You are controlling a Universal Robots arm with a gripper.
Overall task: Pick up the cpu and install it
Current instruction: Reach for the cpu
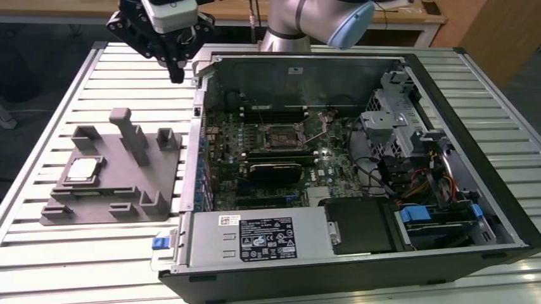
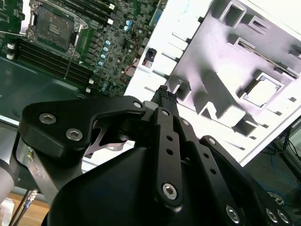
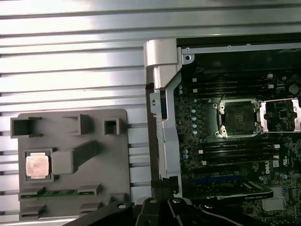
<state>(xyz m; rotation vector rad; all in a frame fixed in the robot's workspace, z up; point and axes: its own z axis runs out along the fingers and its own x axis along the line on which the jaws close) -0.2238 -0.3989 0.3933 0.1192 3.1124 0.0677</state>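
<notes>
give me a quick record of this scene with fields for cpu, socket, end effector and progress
cpu: lying flat in a recess of the grey holder on the table, at the exterior view's left
socket: on the motherboard inside the open case, plate swung open, looks empty
end effector: shut, holding nothing, above the table beside the case, apart from the cpu
progress: cpu not yet picked up

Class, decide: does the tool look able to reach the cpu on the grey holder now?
Likely yes: the cpu lies uncovered on the grey holder; the tool hangs clear, nothing between.
</notes>
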